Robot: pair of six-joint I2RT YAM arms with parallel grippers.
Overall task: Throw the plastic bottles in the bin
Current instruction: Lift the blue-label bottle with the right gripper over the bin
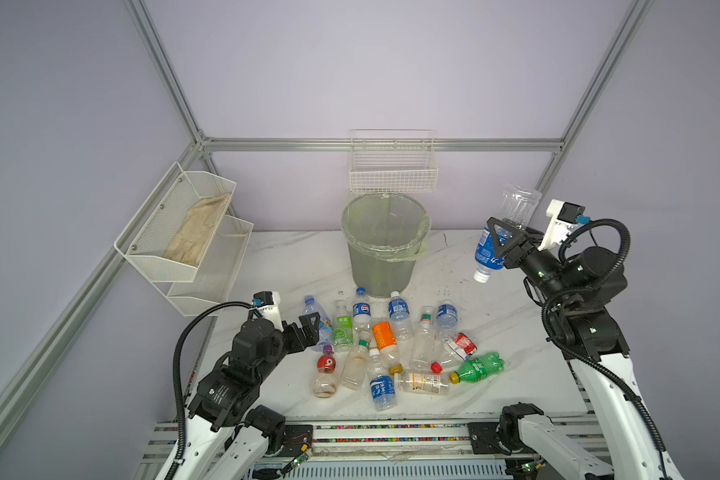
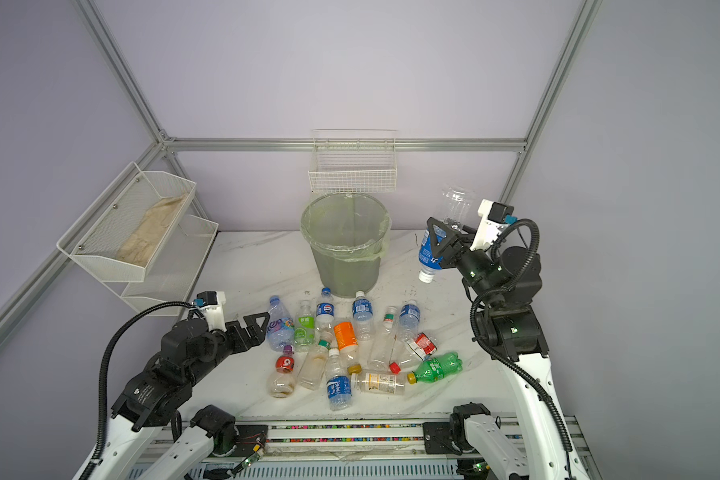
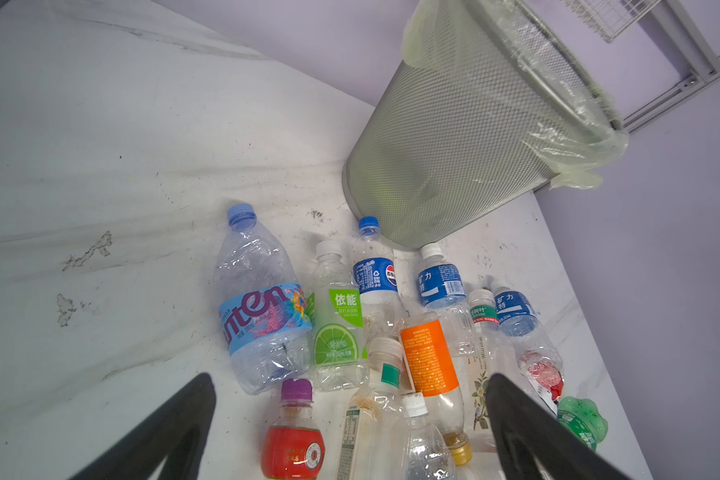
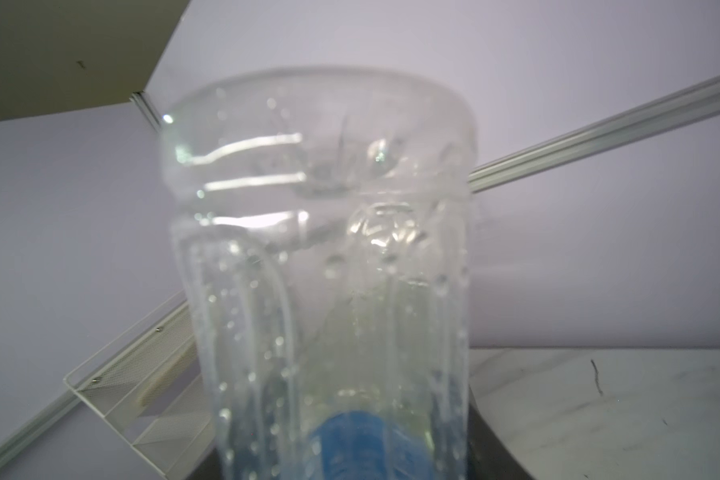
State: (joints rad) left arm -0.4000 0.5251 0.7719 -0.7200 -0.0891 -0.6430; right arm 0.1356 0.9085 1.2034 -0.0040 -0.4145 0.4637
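**Both top views.** The right gripper is pinched on the held bottle at its blue label, well above the bench. The bottle's long axis is near upright and slightly tilted, white cap down and clear base up. The bin stands to the left of this gripper, well apart, with its mouth open and its green liner folded over the rim. The same offset is read between the held bottle and the bin.

The left gripper is spread wide and empty. It sits low at the left edge of the plastic bottles, which lie on their sides on the bench in front of the bin.

Judgement: the right arm is the one placed to deliver, and a leftward carry to above the bin mouth is needed. Whether the cap would clear the rim cannot be judged from here. The wire basket hangs just behind and above the rim, so room at the back is tight. The mesh shelf trays are well apart.

**Left wrist view.** The fingers are seen far apart with nothing gripped. Bottles fill the space ahead, most with caps towards the bin.

**Right wrist view.** The view is filled by the clear body of the held bottle. Marbled bench shows beyond it. The jaws are barely visible.
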